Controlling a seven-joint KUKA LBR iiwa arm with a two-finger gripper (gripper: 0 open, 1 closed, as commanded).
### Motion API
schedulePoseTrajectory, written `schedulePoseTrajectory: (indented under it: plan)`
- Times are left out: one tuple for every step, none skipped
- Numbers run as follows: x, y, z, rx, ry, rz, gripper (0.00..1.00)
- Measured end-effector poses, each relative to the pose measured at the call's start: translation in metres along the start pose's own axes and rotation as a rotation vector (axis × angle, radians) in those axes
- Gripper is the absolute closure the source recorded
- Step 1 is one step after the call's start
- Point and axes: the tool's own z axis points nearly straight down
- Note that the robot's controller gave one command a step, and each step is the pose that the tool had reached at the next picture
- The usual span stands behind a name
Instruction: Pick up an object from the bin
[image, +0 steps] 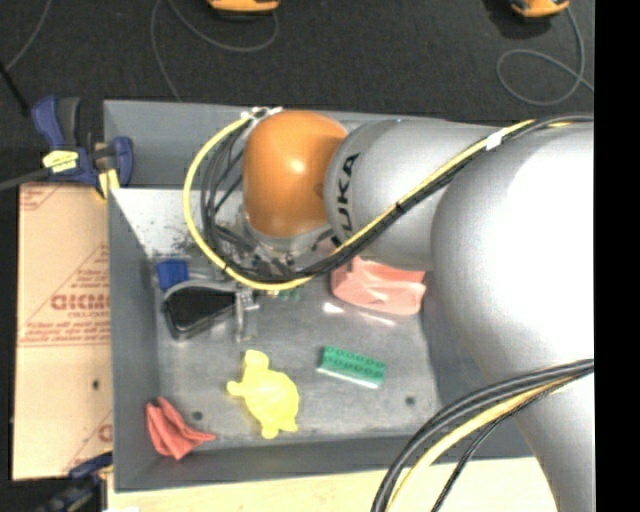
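**A:** Camera view, near edge of the bin (330, 415) first. Red crumpled thing (175, 430) in the near corner at the view's left. Yellow soft toy (266, 393) near it, toward the middle. Green ridged block (350, 366) further right. All three lie apart.

**B:** Mid bin?

**A:** Black glossy object (192, 306) at the view's left. Blue piece (172, 272) right behind it, touching or not, cannot tell. One grey prong of the fingers (246, 313) stands just beside the black object's right end. Pink lump (378, 286) lies further right, partly under the arm.

**B:** Fingers open or closed?

**A:** Cannot tell, because the orange wrist cover (290, 170) hides the rest. Nothing seen held.

**B:** Target?

**A:** Judgement: the black object, being nearest. To do it well, centre over its narrower right end, stay clear of the blue piece and the bin wall, descend straight, and close only once both sides are bracketed.
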Motion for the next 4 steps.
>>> schedulePoseTrajectory:
  plan:
    - [-0.006,0.064,0.013,-0.004,-0.01,-0.134,0.0]
    - [-0.001,0.033,0.034,-0.01,-0.025,-0.087,0.0]
    - [-0.008,0.064,0.039,0.007,-0.01,-0.01,1.0]
    - [-0.008,0.064,0.039,0.007,-0.01,-0.01,1.0]
